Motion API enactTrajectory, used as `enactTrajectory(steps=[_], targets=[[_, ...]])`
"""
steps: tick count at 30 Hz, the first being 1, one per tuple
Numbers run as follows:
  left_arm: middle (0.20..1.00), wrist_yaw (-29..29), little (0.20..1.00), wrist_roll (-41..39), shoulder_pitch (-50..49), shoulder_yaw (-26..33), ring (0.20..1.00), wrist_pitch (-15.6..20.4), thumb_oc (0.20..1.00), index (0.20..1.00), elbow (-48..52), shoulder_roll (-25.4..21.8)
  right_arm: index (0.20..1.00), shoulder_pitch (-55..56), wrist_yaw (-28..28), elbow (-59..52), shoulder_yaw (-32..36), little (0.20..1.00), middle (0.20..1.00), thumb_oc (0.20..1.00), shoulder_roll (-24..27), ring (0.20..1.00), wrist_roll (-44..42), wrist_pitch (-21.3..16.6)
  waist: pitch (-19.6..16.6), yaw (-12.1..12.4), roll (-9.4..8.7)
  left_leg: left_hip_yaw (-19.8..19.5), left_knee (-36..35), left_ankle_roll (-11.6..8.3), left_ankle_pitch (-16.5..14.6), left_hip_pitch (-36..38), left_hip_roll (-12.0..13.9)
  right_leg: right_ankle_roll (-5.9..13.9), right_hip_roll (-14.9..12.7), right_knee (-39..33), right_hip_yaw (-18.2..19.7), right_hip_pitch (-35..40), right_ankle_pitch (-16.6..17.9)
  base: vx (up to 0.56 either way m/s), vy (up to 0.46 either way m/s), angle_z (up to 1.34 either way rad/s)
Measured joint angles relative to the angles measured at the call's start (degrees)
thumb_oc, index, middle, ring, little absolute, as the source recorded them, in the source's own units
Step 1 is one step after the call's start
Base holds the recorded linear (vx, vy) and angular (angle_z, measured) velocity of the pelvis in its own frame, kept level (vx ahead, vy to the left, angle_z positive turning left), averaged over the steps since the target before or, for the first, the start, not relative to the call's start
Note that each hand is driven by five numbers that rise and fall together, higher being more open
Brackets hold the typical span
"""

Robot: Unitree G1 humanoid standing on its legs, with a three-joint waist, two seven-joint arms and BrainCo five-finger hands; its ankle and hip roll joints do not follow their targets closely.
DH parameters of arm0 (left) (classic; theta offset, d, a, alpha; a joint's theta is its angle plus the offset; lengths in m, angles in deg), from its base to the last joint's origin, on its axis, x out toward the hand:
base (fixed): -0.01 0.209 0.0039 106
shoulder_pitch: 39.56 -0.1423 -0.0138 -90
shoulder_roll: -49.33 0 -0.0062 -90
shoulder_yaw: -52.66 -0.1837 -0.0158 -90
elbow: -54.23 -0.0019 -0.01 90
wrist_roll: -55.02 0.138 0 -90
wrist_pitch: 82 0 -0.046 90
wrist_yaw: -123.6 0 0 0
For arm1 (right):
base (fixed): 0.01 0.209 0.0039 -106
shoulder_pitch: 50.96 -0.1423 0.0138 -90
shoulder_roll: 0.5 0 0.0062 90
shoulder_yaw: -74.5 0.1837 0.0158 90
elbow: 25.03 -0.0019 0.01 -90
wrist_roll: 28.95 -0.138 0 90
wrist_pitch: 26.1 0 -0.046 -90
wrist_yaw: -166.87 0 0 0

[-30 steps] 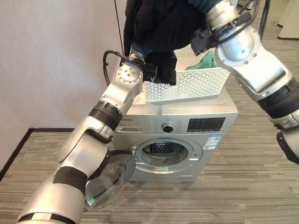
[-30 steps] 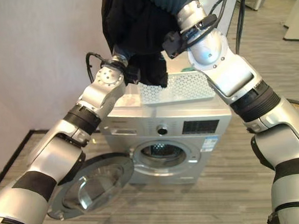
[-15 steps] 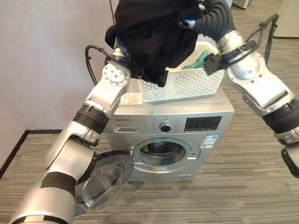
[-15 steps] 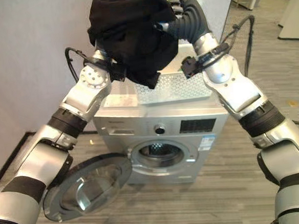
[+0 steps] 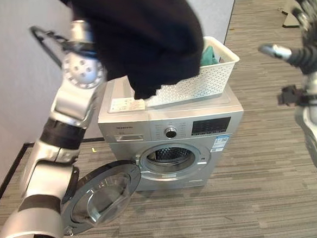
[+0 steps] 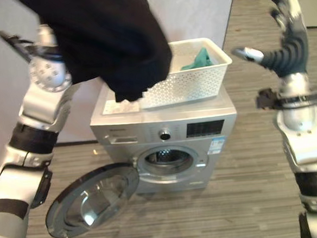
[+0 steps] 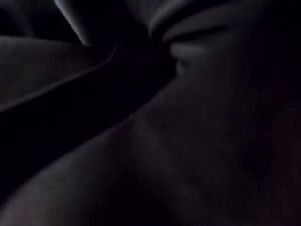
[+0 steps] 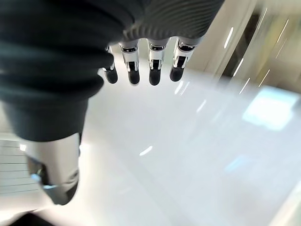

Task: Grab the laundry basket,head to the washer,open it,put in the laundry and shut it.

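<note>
One garment's out of the basket so far, so I'd call this the loading step. A big black cloth garment (image 5: 136,39) hangs up high off the left arm, draped over the left hand so its fingers are buried in fabric; can't tell whether they're curled round it or not, and the left wrist view just gives dark folds. The right hand (image 6: 286,36) is well off to the side with fingers spread wide and straight, holding nothing, nowhere near the cloth.

Below the garment sits the silver front-loading washing machine (image 5: 171,142), its round glass door (image 5: 101,194) already swung open. On top is the white perforated plastic laundry basket (image 5: 199,83) with a teal cloth (image 6: 198,59) inside.

Next move, I reckon: bring the black garment down to the drum opening (image 5: 168,157), stuff it in, then go back for the teal piece.
</note>
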Motion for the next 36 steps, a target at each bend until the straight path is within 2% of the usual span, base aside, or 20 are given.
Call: enactTrajectory(steps=[3, 5, 8, 10, 12, 14, 15, 17, 18, 20, 23, 25, 27, 29, 33, 36], targets=[[0.200, 0.32, 0.200, 2.81, -5.55, 4.41, 0.200, 0.84, 0.200, 0.200, 5.88, 0.05, 1.000, 10.28, -1.01, 3.58, 1.39, 1.000, 1.000, 1.000, -4.42, 1.000, 9.71, 3.95, 0.06, 0.27, 0.01, -0.12, 0.01, -0.02, -0.04, -0.05, -0.06, 0.03, -0.18, -0.11, -0.07, 0.00, -0.04, 0.00, -0.007, 0.01], [0.200, 0.20, 0.200, 5.00, -8.76, 5.77, 0.200, 0.89, 0.200, 0.200, 9.28, 0.02, 1.000, 18.40, -0.85, 6.37, 1.09, 1.000, 1.000, 1.000, -7.36, 1.000, 14.29, 5.04, 0.08, 1.24, 0.20, -0.37, 0.02, -0.03, -0.05, -0.20, -0.21, 0.18, -0.37, -0.12, -0.37, 0.01, -0.18, 0.00, -0.029, 0.08], [0.200, 0.25, 0.200, 8.55, -12.58, 11.02, 0.200, 1.29, 0.200, 0.200, 14.85, -1.48, 1.000, 26.77, 1.12, 13.11, -3.16, 1.000, 1.000, 1.000, -10.08, 1.000, 18.67, 8.77, 0.05, 1.95, 0.22, -0.97, 0.04, 0.02, -0.06, -0.42, -0.41, 0.16, -0.46, -0.11, -0.95, 0.18, -0.27, -0.01, -0.029, 0.10], [0.200, 0.08, 0.200, 8.58, -14.92, 12.61, 0.200, 1.53, 0.200, 0.200, 15.87, -2.22, 1.000, 25.60, 1.18, 18.80, -4.78, 1.000, 1.000, 1.000, -12.37, 1.000, 18.52, 7.94, -0.34, 2.03, 0.16, -1.44, 0.03, 0.02, -0.06, -0.61, -0.42, 0.19, -0.44, -0.10, -1.34, 0.23, -0.29, -0.02, -0.020, 0.11], [0.200, -0.33, 0.200, 8.55, -20.28, 15.05, 0.200, 2.12, 0.200, 0.200, 18.25, -2.64, 1.000, 25.59, 2.51, 26.30, -8.38, 1.000, 1.000, 1.000, -14.15, 1.000, 18.44, 9.40, -0.46, 2.36, 0.16, -2.18, 0.04, -0.07, 0.02, -1.03, -0.38, 0.07, -0.40, -0.11, -2.10, 0.16, -0.42, -0.02, -0.004, 0.15], [0.200, -0.83, 0.200, 8.38, -27.09, 17.54, 0.200, 2.55, 0.200, 0.200, 20.50, -2.21, 1.000, 26.22, 3.22, 31.33, -9.23, 1.000, 1.000, 1.000, -17.30, 1.000, 17.28, 9.33, -0.50, 3.68, 0.38, -2.31, 0.04, -0.08, 0.05, -1.12, -0.40, 0.09, -0.37, -0.09, -2.31, 0.18, -0.43, -0.01, -0.003, 0.07], [0.200, -1.27, 0.200, 8.24, -34.78, 19.35, 0.200, 2.70, 0.200, 0.200, 21.83, 0.36, 1.000, 26.81, 3.51, 36.70, -9.92, 1.000, 1.000, 1.000, -21.42, 1.000, 15.53, 10.07, -0.49, 4.76, 0.37, -2.64, 0.08, -0.08, 0.04, -1.09, -0.45, 0.13, -0.40, -0.10, -2.53, 0.25, -0.65, -0.02, 0.001, 0.09], [0.200, -2.35, 0.200, 7.79, -40.99, 20.15, 0.200, 2.52, 0.200, 0.200, 22.14, 2.66, 1.000, 27.95, 4.33, 40.37, -12.02, 1.000, 1.000, 1.000, -24.08, 1.000, 14.52, 10.38, -0.34, 6.12, 0.14, -3.12, 0.05, -0.08, 0.06, -1.36, -0.56, 0.19, -0.47, -0.10, -3.00, 0.29, -0.69, -0.02, -0.003, 0.18], [0.200, -3.25, 0.200, 7.74, -47.44, 20.28, 0.200, 2.30, 0.200, 0.200, 22.15, 5.78, 1.000, 27.04, 4.54, 48.01, -13.23, 1.000, 1.000, 1.000, -27.86, 1.000, 13.58, 10.74, 0.06, 6.85, -0.62, -3.76, 0.06, -0.09, 0.07, -1.39, -0.64, 0.28, -0.53, -0.11, -3.71, 0.73, -1.01, 0.00, -0.010, 0.22], [0.200, -4.23, 0.200, 8.33, -53.30, 20.39, 0.200, 2.15, 0.200, 0.200, 22.17, 6.56, 1.000, 25.94, 4.84, 58.48, -13.88, 1.000, 1.000, 1.000, -31.48, 1.000, 10.05, 10.56, 0.44, 8.16, -1.25, -4.30, 0.03, -0.17, 0.04, -1.50, -0.64, 0.28, -0.50, -0.11, -4.07, 0.85, -1.41, -0.02, 0.004, 0.17], [0.200, -5.56, 0.200, 8.45, -61.06, 20.52, 0.200, 2.07, 0.200, 0.200, 22.23, 6.70, 1.000, 26.10, 6.20, 67.67, -14.15, 1.000, 1.000, 1.000, -34.47, 1.000, 5.35, 10.77, 0.86, 9.10, -1.12, -5.22, 0.06, -0.14, 0.08, -2.13, -0.91, 0.29, -0.68, -0.11, -5.18, 0.75, -1.54, -0.03, 0.012, 0.15], [0.200, -7.23, 0.200, 8.45, -64.69, 20.24, 0.200, 1.55, 0.200, 0.200, 22.29, 7.63, 1.000, 25.83, 6.93, 72.38, -15.57, 1.000, 1.000, 1.000, -34.89, 1.000, 2.99, 10.79, 1.45, 9.84, -0.86, -5.33, 0.14, -0.09, 0.05, -2.21, -1.12, 0.41, -0.89, -0.11, -5.34, 0.78, -1.59, -0.06, 0.029, 0.09], [0.200, -10.21, 0.200, 8.34, -67.54, 16.86, 0.200, 1.45, 0.200, 0.200, 22.38, 8.57, 1.000, 23.48, 7.58, 78.01, -16.58, 1.000, 1.000, 1.000, -34.79, 1.000, 2.41, 10.36, 2.49, 11.02, -0.91, -5.92, 0.13, -0.03, 0.17, -3.15, -1.32, 0.46, -1.04, -0.11, -5.83, 0.20, -1.59, -0.06, 0.032, 0.13], [0.200, -11.55, 0.200, 7.89, -68.16, 13.84, 0.200, 1.64, 0.200, 0.200, 21.87, 9.13, 1.000, 22.62, 7.96, 78.30, -17.35, 1.000, 1.000, 1.000, -34.65, 1.000, 2.36, 10.21, 3.05, 11.74, -1.04, -6.93, 0.31, 0.09, 0.58, -3.99, -1.57, 0.57, -1.12, 0.18, -7.06, 0.20, -1.38, -0.05, 0.040, 0.26], [0.200, -13.63, 0.200, 7.80, -65.19, 2.93, 0.200, 1.30, 0.200, 0.200, 16.69, 7.89, 1.000, 18.23, 7.75, 76.71, -24.55, 1.000, 1.000, 1.000, -32.30, 1.000, 2.93, 10.46, 6.16, 12.35, -1.94, -8.52, 1.81, 0.20, 0.59, -5.61, -1.97, 0.54, -1.36, 0.34, -8.63, -0.10, -1.33, -0.06, 0.073, 0.21], [0.200, -15.00, 0.200, 7.93, -61.53, -1.28, 0.200, 0.69, 0.200, 0.200, 11.49, 7.86, 1.000, 13.25, 7.31, 74.92, -24.43, 1.000, 1.000, 1.000, -32.85, 1.000, 3.37, 9.82, 8.56, 12.34, -2.76, -8.16, 3.63, 0.65, 0.06, -7.37, -2.13, 0.43, -1.64, 0.39, -8.13, -1.12, -0.96, -0.02, 0.145, -0.05]])
